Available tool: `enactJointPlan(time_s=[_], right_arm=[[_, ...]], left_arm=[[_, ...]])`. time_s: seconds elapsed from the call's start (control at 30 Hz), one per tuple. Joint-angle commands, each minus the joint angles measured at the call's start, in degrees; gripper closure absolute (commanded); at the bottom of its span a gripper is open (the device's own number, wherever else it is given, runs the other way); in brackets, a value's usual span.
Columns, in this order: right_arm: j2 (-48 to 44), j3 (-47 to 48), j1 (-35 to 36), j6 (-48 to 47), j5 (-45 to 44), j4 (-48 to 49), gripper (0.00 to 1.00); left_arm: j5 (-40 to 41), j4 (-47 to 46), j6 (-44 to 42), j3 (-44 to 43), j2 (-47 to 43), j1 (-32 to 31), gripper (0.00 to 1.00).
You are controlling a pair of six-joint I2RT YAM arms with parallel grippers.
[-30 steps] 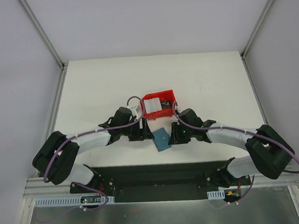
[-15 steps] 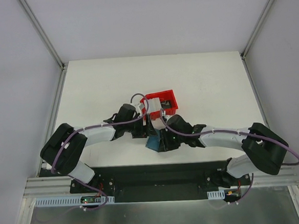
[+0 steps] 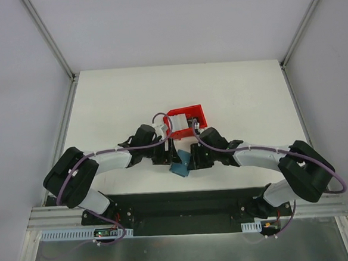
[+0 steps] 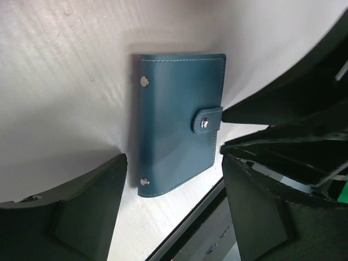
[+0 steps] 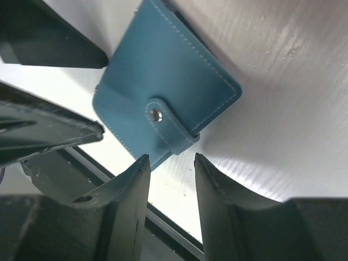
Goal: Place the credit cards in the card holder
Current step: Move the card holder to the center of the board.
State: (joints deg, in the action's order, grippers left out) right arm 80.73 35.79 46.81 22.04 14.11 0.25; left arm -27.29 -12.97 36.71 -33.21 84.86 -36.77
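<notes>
The card holder (image 4: 176, 122) is a teal-blue wallet, closed with its clasp tab snapped, lying flat near the table's front edge (image 3: 180, 164). My left gripper (image 4: 174, 217) hangs open right at it, with the wallet between its fingers. My right gripper (image 5: 171, 179) is also open, its jaws a narrow gap apart, right beside the clasp tab (image 5: 171, 128) and holding nothing. In the top view both grippers flank the wallet, left gripper (image 3: 166, 157) and right gripper (image 3: 194, 158). The white credit cards (image 3: 179, 128) sit stacked in the red bin behind.
The red plastic bin (image 3: 188, 113) stands just behind both wrists, partly covered by the left arm's cable. The table's front edge (image 4: 190, 217) and the dark base rail run right under the wallet. Each wrist view shows the other gripper's black fingers close by.
The wallet has shifted a little to the left. The right gripper swept left over it, drew back slightly, and its jaws have widened a bit. The left gripper stays open beside it.
</notes>
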Motion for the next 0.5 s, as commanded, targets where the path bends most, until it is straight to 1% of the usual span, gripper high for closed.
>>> enactJointPlan(time_s=[0.0, 0.07, 0.13, 0.23, 0.27, 0.37, 0.47], right_arm=[[3.73, 0.60, 0.04, 2.47, 0.93, 3.53, 0.59], [5.13, -0.02, 0.04, 4.31, -0.30, 3.53, 0.60], [6.36, -0.81, 0.13, 5.38, -1.10, 3.53, 0.62], [8.74, -1.77, 0.13, 6.61, -1.45, 3.27, 0.65], [9.61, -2.30, 0.04, 7.22, -1.45, 3.35, 0.66], [12.51, -2.74, 0.04, 8.01, -0.84, 3.44, 0.68], [14.10, -3.27, 0.13, 8.37, 0.04, 4.49, 0.68]], left_arm=[[-3.73, -2.14, -0.77, 1.66, 3.90, -0.32, 0.30], [-5.31, -4.42, 0.03, 2.27, 5.22, -0.32, 0.34], [-6.55, -6.53, 0.99, 3.15, 6.19, -0.32, 0.34], [-7.34, -8.46, 1.52, 3.85, 7.16, -0.32, 0.41], [-7.69, -9.52, 1.96, 4.29, 7.16, -0.32, 0.44], [-8.13, -12.51, 3.45, 5.43, 6.29, -0.32, 0.48], [-7.87, -14.10, 3.72, 6.05, 5.06, -0.32, 0.54]])
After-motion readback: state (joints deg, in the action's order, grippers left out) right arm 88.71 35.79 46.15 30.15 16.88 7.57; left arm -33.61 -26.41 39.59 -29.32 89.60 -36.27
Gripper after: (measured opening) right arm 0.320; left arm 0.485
